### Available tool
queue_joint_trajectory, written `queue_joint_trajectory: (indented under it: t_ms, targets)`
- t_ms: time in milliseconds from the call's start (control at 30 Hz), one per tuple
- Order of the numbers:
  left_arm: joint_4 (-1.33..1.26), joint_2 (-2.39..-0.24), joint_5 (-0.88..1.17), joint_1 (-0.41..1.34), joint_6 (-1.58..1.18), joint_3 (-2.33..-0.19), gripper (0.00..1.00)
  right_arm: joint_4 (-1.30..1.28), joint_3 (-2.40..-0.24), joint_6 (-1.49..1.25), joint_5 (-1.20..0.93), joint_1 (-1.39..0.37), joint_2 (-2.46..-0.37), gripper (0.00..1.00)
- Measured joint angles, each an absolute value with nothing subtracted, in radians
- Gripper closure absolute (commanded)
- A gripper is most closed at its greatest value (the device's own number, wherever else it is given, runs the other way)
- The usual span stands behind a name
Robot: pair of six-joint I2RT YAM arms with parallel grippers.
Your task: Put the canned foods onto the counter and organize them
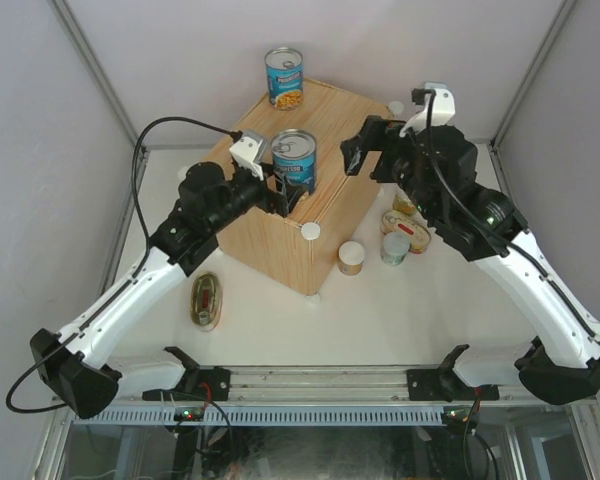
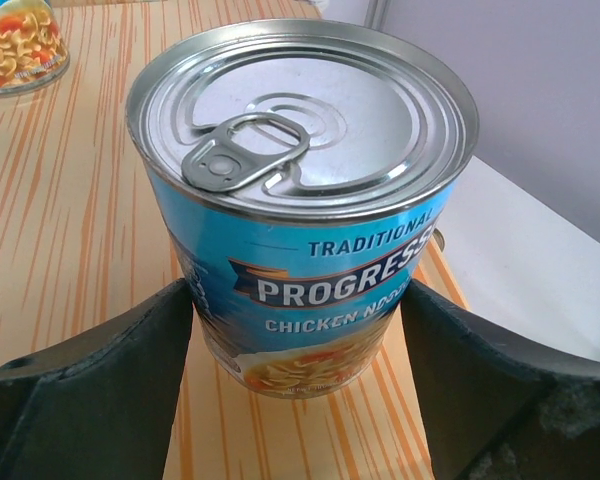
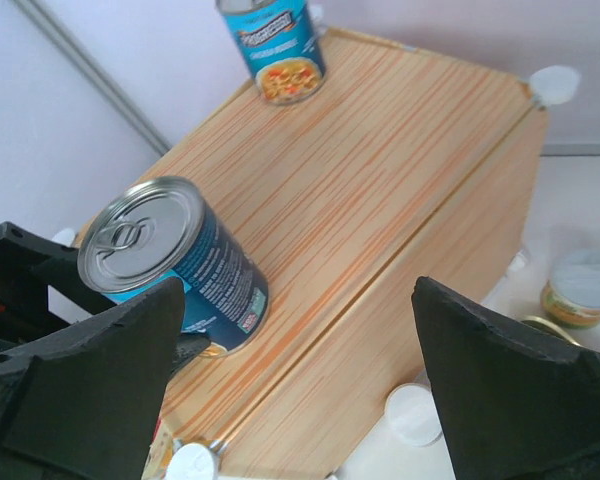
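The counter (image 1: 330, 125) (image 2: 80, 200) (image 3: 400, 150), a wood-grain box, carries two tall blue cans. One (image 1: 284, 77) (image 2: 15, 40) (image 3: 275, 45) stands at its far corner. The other (image 1: 294, 158) (image 2: 300, 150) (image 3: 170, 265) stands upright near the left edge, and my left gripper (image 1: 285, 195) (image 2: 295, 300) is closing on its lower sides, one finger on either side. My right gripper (image 1: 352, 158) (image 3: 298, 300) hovers open over the counter's right part, holding nothing. On the table to the right sit an orange-labelled small can (image 1: 351, 257), a green-labelled one (image 1: 395, 247) (image 3: 580, 288) and an oval tin (image 1: 408, 232). Another oval tin (image 1: 206, 299) lies to the left.
White round knobs (image 1: 310, 231) (image 3: 553, 82) stick out at the counter's corners. Grey walls close in on the left, right and back. A metal rail (image 1: 310, 385) with the arm bases runs along the near edge.
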State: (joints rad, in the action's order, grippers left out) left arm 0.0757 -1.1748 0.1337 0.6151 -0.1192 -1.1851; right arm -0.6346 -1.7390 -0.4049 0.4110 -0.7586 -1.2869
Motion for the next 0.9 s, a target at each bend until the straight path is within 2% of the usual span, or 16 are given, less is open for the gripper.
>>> queue_joint_trajectory:
  t_ms: [433, 900]
  targets:
    - [0.067, -1.358, 0.135, 0.615, -0.103, -1.334, 0.22, -0.588, -1.613, -0.410, 0.354, -0.614, -1.184, 0.07]
    - [0.047, -1.645, 0.134, 0.615, -0.093, -1.602, 0.21, -0.566, -1.347, -0.439, 0.369, -0.603, -0.960, 0.08]
